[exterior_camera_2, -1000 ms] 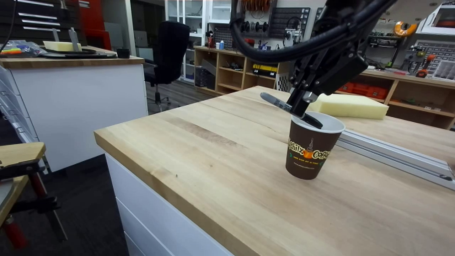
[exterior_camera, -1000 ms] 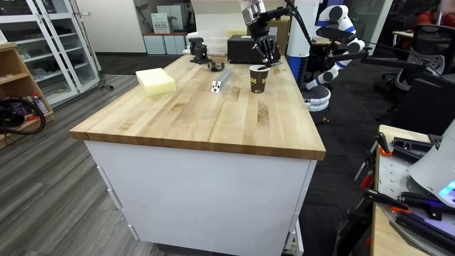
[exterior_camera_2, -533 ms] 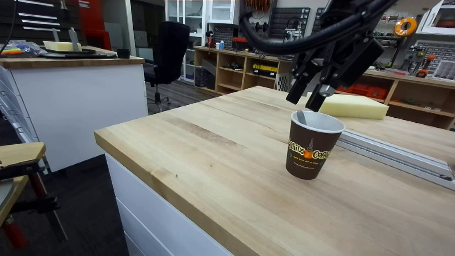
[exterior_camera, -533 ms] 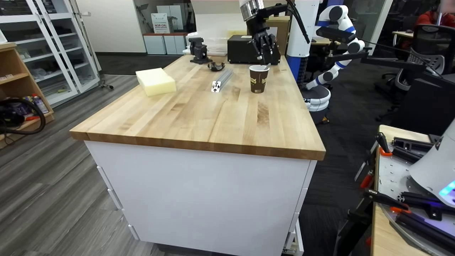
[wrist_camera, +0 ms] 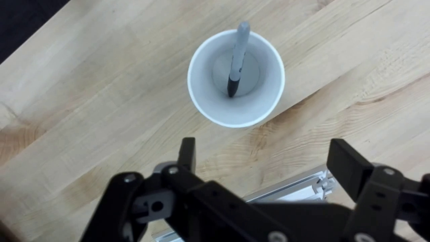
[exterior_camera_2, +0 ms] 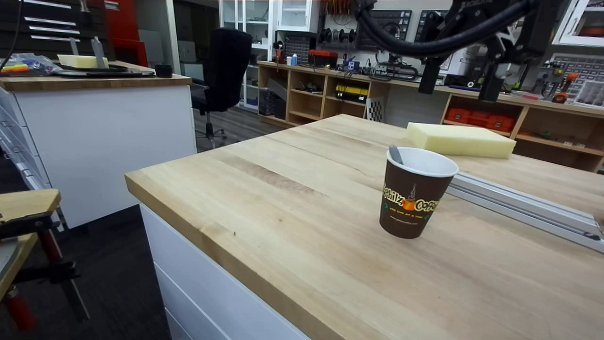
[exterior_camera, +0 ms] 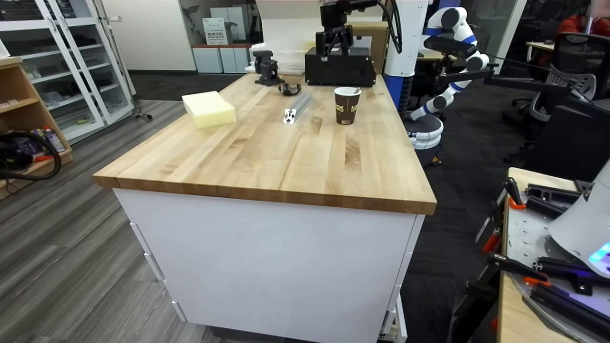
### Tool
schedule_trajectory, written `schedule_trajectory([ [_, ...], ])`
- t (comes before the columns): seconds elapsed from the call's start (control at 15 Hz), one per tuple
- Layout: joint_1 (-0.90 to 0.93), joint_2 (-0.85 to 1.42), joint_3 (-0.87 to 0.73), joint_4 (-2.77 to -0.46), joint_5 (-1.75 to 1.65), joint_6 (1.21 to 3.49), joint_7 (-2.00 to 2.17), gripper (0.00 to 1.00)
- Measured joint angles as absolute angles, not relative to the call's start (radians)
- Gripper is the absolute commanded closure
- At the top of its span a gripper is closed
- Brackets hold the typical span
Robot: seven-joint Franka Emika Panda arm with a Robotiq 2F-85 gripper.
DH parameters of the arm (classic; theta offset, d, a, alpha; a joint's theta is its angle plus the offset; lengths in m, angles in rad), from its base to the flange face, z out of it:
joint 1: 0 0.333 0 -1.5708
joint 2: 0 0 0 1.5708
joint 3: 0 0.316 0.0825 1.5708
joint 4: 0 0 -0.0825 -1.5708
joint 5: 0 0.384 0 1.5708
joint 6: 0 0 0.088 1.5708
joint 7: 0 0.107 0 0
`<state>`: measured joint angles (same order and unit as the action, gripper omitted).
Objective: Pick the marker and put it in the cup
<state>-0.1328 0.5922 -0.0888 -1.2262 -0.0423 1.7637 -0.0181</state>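
Observation:
The brown cup (exterior_camera_2: pixel 409 208) with its white rim stands upright on the wooden table. Inside it leans the marker (wrist_camera: pixel 239 57), a grey barrel with its black end down on the cup's floor. Its grey end pokes just past the rim, and that tip of the marker (exterior_camera_2: pixel 395 155) also shows in an exterior view. My gripper (wrist_camera: pixel 262 151) stands open, its two black fingers wide apart with nothing between them. In an exterior view the gripper (exterior_camera_2: pixel 458 87) hangs well above the table, higher than the cup and off to one side, touching nothing.
A silver aluminium rail (exterior_camera_2: pixel 519 208) lies beside the cup, below my jaws in the wrist view. A yellow foam block (exterior_camera: pixel 209 109) sits farther off. At the table's far end are a black box (exterior_camera: pixel 340 69), a vise-like black device (exterior_camera: pixel 267 66) and a small dark part (exterior_camera: pixel 289 89).
One second ago the gripper held the marker at the cup's rim. The fingers have opened, the marker has dropped into the cup, and the arm has risen and moved away. The cup stayed put.

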Motion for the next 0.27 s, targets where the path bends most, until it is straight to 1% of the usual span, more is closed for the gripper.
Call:
schedule_trajectory([
  [0.27,-0.131,0.570,-0.086,-1.254,-0.042,1.780,-0.018,0.00],
])
